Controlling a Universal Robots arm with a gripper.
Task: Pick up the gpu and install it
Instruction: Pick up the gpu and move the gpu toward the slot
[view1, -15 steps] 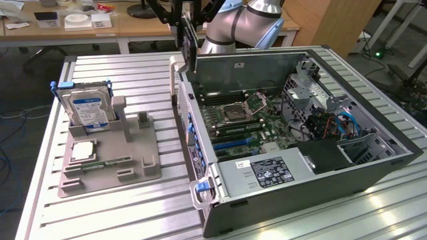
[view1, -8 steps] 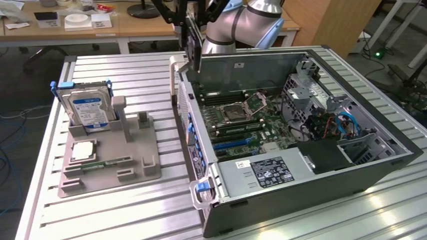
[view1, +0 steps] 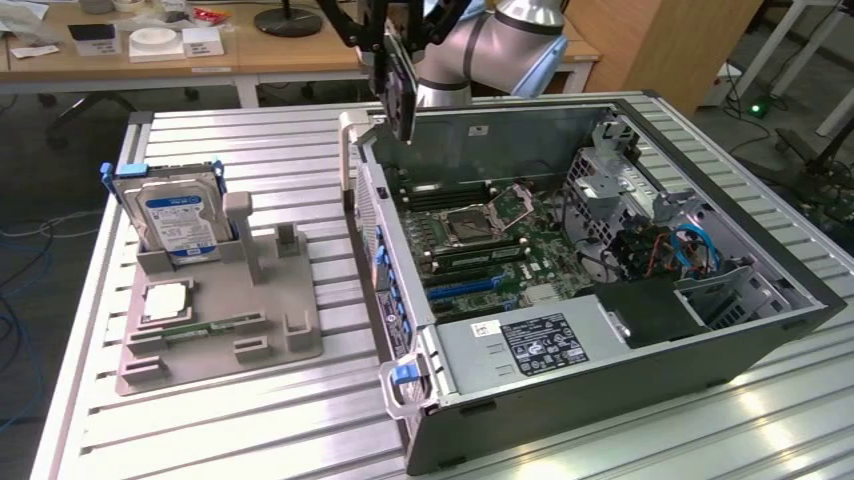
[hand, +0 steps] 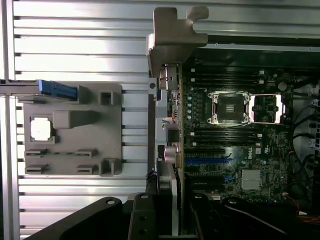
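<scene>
Ribbed aluminium table (view1: 240, 420), lab desks behind. Black claw (view1: 398, 40), clenched on thin dark rectangular gpu card (view1: 398, 100) with silvery end bracket, hanging on edge above the rear wall of an open grey computer case (view1: 601, 370). Green motherboard (view1: 481, 245) inside. Grey holder tray (view1: 220, 310) alongside, carrying silver blue-labelled hard drive (view1: 174, 220).

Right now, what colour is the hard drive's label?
The label is blue and white; exterior view.

Ribbed bare-metal table (view1: 267, 130), matt grey plastic holder (view1: 227, 300), dull metal bracket (hand: 172, 35) on gpu (view1: 398, 95)
</scene>
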